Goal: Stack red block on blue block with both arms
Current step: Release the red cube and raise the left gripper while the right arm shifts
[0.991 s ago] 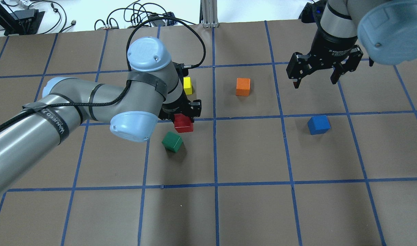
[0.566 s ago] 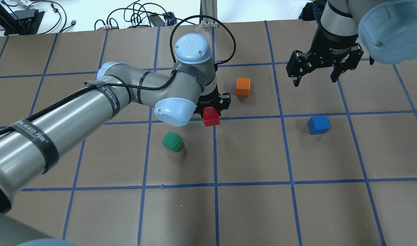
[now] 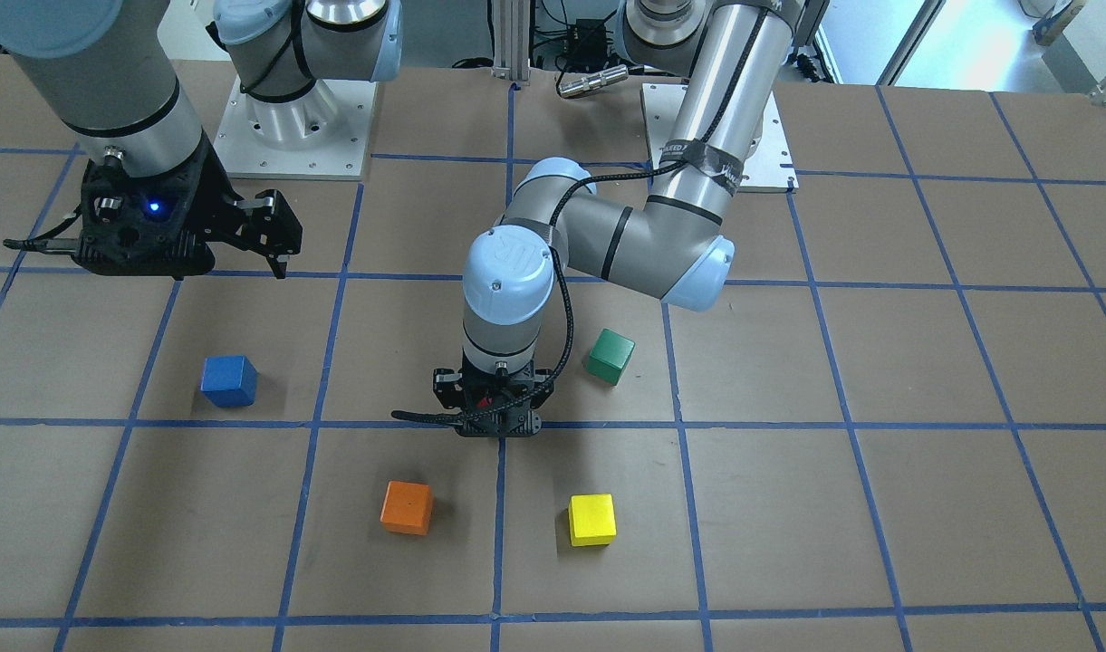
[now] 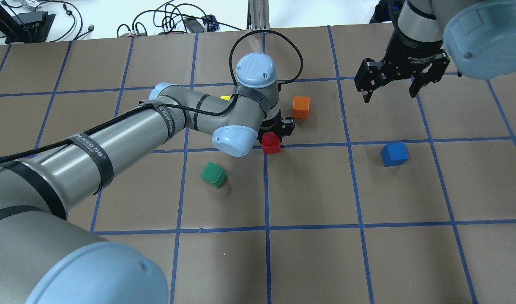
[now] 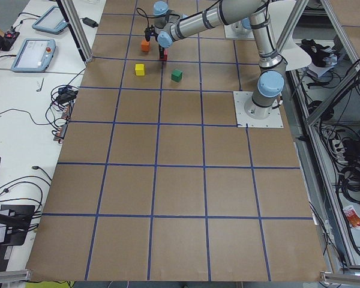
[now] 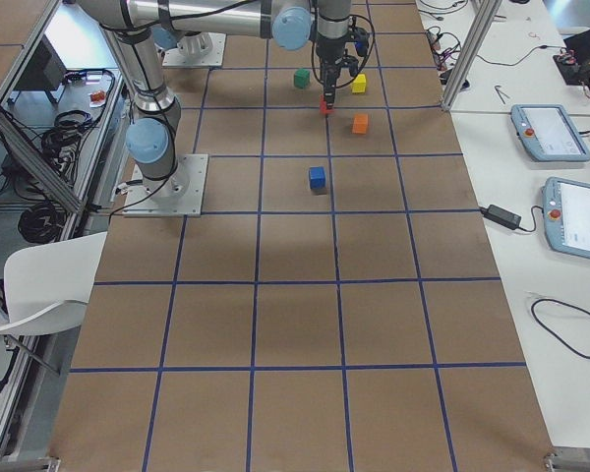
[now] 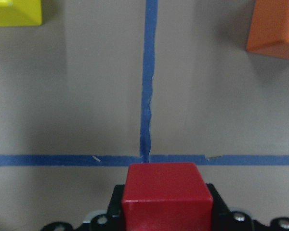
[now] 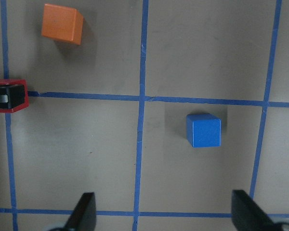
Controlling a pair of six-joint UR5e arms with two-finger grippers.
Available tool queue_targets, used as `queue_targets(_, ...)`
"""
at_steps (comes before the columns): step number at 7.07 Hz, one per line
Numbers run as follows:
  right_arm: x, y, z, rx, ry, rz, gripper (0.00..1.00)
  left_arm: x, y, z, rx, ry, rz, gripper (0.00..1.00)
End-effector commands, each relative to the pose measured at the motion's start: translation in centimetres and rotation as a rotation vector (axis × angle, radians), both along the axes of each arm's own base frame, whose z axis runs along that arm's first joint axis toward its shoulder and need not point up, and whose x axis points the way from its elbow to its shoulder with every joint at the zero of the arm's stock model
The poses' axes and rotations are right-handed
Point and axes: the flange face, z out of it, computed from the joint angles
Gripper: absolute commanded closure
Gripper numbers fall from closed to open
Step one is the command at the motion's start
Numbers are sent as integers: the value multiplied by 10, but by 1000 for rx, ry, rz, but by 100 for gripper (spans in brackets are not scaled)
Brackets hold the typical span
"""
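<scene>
Red block [image 4: 271,142] clamped in left end effector [image 3: 496,409] over tape crossing, mid-tabletop [image 4: 308,190]. Blue block [image 4: 394,153] well apart toward robot's right, alone in its square. Right end effector [image 4: 389,93] hovers beyond it, jaws spread, empty. Best, by my reading: lift red clear, centre squarely above blue, lower till faces meet, then release

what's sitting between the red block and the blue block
Nothing: in the overhead view the stretch from the red block to the blue block is bare table paper crossed by blue tape. The orange block lies off that line.
</scene>
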Motion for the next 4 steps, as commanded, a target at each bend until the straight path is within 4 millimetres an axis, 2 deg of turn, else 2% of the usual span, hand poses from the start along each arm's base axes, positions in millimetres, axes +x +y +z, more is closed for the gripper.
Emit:
queue_targets(1, 0, -1, -6, 15, -1, -2, 0, 15, -8, 22, -45, -26, -96, 0)
queue_targets(3, 0, 0, -17, 28, -2, 12, 0, 38, -18, 42, -48, -15, -62, 0)
queue_targets(4, 0, 0, -19, 31, -5, 12, 0, 40, -13, 64, -52, -12, -61, 0)
